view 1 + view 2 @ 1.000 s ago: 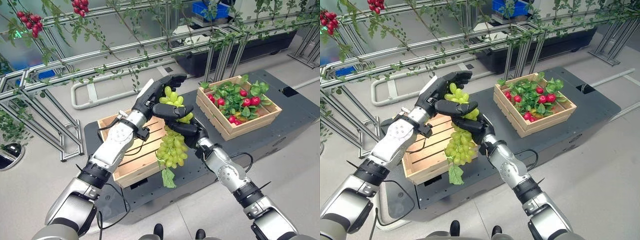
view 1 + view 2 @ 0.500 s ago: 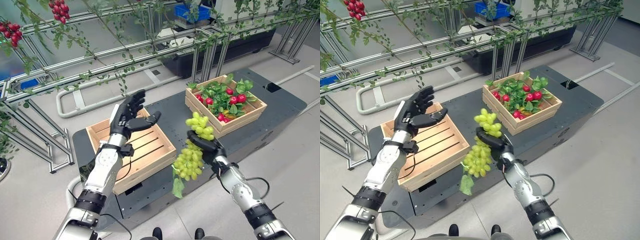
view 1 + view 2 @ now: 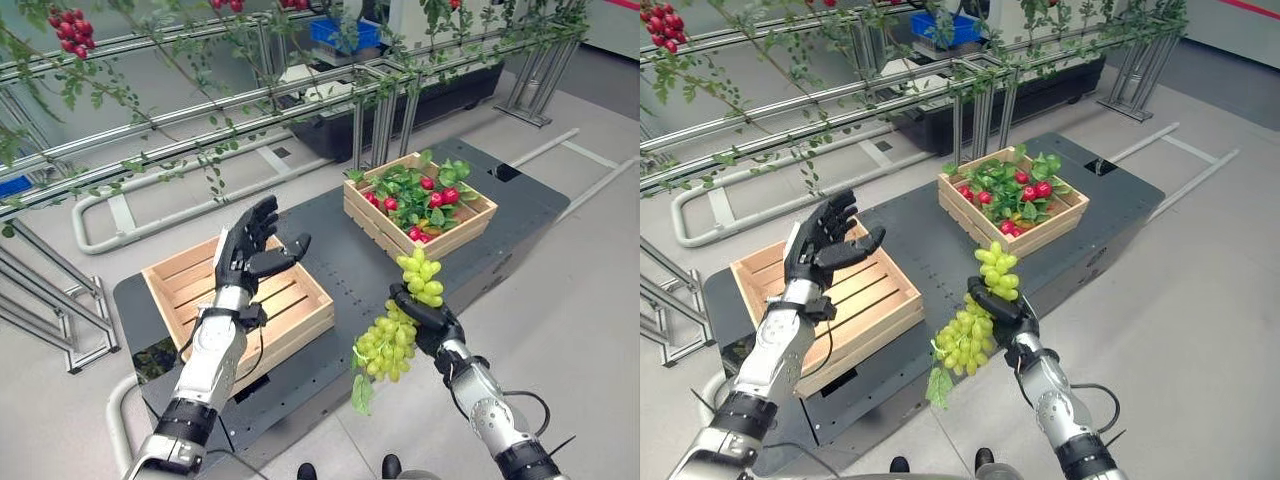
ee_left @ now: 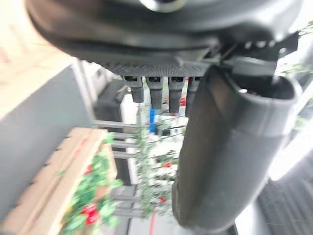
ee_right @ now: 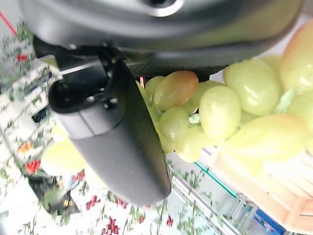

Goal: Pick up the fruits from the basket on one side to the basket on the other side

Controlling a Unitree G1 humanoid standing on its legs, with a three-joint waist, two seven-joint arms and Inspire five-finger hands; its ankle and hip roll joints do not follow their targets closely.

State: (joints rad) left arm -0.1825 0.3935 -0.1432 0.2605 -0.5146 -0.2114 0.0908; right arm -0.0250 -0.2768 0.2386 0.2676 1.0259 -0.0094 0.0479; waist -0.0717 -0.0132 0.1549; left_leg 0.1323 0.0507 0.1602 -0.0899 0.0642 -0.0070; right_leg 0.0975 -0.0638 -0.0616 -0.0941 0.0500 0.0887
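Observation:
A bunch of green grapes (image 3: 392, 333) with a leaf at its lower end hangs over the front edge of the dark platform (image 3: 340, 255), draped across my right hand (image 3: 432, 324), whose fingers and thumb curl round it. The grapes (image 5: 215, 112) press against the palm in the right wrist view. My left hand (image 3: 248, 246) is raised above the empty wooden crate (image 3: 283, 299) on the left, fingers straight and spread, holding nothing. A second wooden crate (image 3: 466, 228) at the back right holds red fruits (image 3: 442, 197) among green leaves.
A metal rail frame (image 3: 200, 105) with trailing vines and red berry clusters (image 3: 70, 30) runs behind the platform. A dark planter bin (image 3: 400, 95) stands beyond it. Grey floor (image 3: 580, 300) surrounds the platform.
The camera has shifted. My left hand moved away from the grapes and drew back over the empty crate. My right hand carried the bunch right and down, off the platform's front edge.

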